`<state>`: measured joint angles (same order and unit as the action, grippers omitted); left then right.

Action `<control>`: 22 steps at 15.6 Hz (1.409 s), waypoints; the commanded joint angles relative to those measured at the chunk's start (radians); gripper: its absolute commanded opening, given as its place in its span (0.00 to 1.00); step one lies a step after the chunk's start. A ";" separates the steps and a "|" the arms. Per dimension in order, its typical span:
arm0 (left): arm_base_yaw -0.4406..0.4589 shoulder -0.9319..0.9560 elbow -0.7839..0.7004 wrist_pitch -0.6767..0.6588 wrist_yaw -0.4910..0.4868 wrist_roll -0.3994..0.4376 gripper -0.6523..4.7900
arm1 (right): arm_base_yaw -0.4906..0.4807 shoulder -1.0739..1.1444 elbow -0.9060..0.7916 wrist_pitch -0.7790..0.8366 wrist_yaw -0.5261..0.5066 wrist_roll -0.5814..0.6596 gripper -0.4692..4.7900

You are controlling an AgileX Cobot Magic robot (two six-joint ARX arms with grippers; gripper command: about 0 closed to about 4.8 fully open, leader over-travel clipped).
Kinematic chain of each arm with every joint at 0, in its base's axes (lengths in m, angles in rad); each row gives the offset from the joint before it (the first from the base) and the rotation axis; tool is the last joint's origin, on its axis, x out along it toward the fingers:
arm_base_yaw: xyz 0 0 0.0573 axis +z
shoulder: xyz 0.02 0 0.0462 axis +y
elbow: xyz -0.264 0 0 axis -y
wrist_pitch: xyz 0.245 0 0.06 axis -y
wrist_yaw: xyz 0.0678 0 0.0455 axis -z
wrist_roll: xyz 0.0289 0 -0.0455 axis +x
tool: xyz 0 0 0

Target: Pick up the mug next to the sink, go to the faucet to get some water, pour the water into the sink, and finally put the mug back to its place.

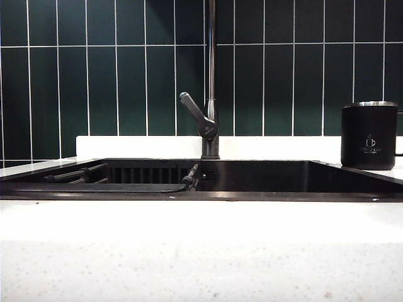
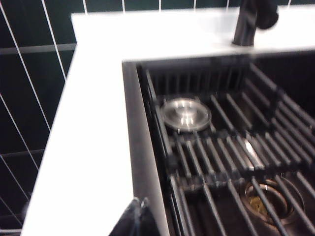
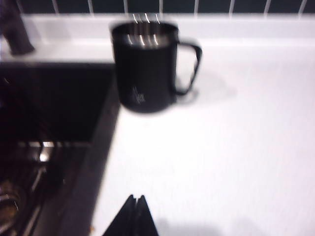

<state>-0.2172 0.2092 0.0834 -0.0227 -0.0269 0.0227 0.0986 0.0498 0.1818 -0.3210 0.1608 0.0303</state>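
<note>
Mug-handling had not visibly begun, to judge from how everything lay. Going from the left of the exterior view: the sink (image 1: 264, 175), a wide black basin sunk in the white speckled countertop (image 1: 201, 251), held dark slatted rack parts (image 1: 82, 176) at its left end, probably so that wet items could drain there. In the left wrist view the left gripper (image 2: 139, 216) hung over the countertop edge beside the basin, its fingertips pressed together and holding nothing; a round silver drain cover (image 2: 186, 114) lay on the rack bars and a second strainer (image 2: 268, 199) showed beneath them. Neither arm appeared in the exterior view.

At the middle stood the faucet (image 1: 211, 75), a slim dark pipe rising out of frame, its grey lever (image 1: 196, 114) angled up to the left. No water could be seen running.

On the right, the mug (image 1: 369, 135) stood upright on the countertop just beside the sink's right rim, handle turned away from the basin, which I judged left it free for a side grasp. The right wrist view showed the right gripper (image 3: 135, 214) over bare countertop, well short of the mug (image 3: 145, 66), fingertips together and empty; they would need to part before any pickup.

A small white cup logo sat on the mug's side with two lines of text beneath; the upper seemed to end in "CUP", the rest was too small to read
</note>
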 commanded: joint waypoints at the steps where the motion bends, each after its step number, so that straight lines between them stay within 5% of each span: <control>1: 0.000 0.000 -0.003 0.062 0.005 0.019 0.11 | 0.001 0.000 -0.050 0.104 0.010 0.005 0.07; 11: -0.001 -0.039 -0.013 0.122 0.057 0.043 0.11 | 0.001 -0.052 -0.133 0.178 -0.006 -0.008 0.07; 22: -0.001 -0.203 -0.040 -0.048 0.057 0.021 0.11 | 0.001 -0.052 -0.131 0.184 -0.048 -0.031 0.07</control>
<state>-0.2176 0.0059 0.0437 -0.0795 0.0261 0.0479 0.0990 0.0006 0.0460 -0.1486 0.1230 0.0048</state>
